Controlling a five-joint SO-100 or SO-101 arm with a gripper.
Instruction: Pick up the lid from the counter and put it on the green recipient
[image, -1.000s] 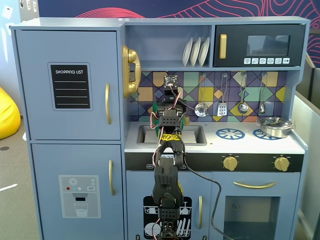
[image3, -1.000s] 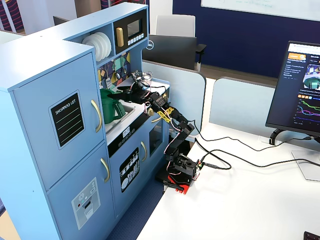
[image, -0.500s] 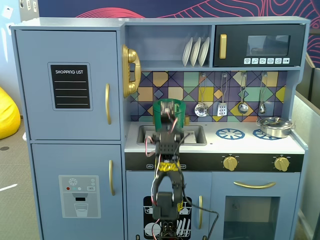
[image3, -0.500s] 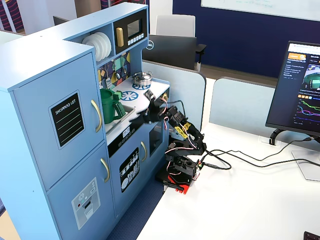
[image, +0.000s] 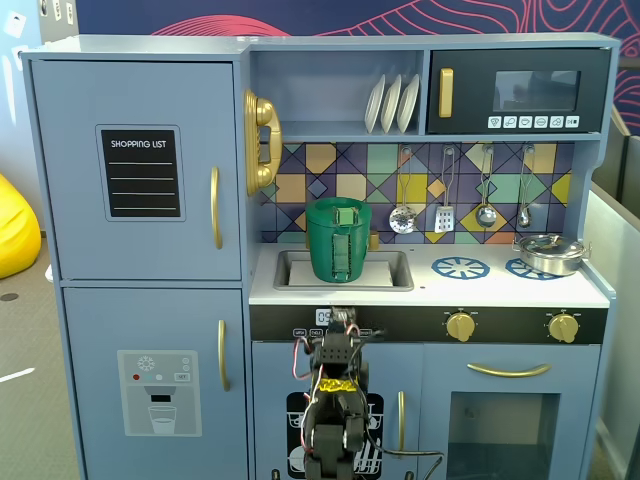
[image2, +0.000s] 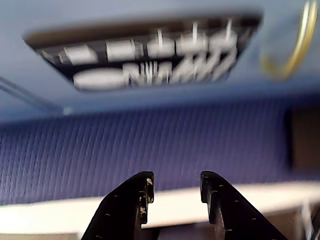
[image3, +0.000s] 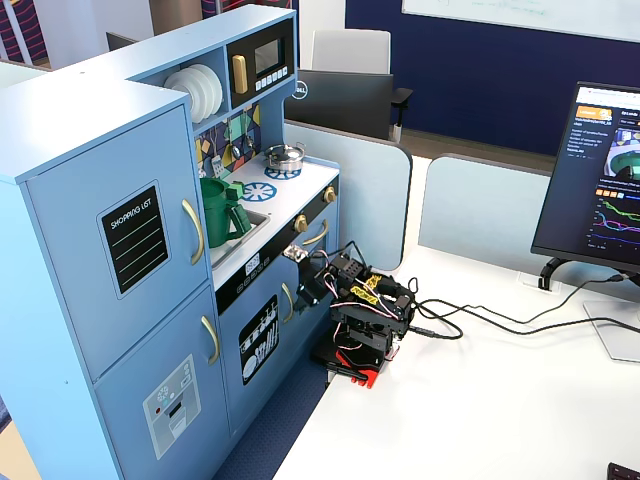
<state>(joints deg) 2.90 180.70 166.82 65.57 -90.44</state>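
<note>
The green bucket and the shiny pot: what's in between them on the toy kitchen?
A blue burner ring lies on the white counter between the green bucket and the pot, seen in a fixed view.

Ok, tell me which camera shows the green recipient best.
A fixed view, facing the toy kitchen head-on: the green recipient stands in the sink, ribs, front strap handle and the lid on top all clear. The other fixed view shows it small, from the side. The wrist view misses it entirely.

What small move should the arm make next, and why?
Probably none beyond resting in its folded pose. The lid appears to sit already on the green recipient in the sink, and the gripper is open and empty, low in front of the toy kitchen.
</note>
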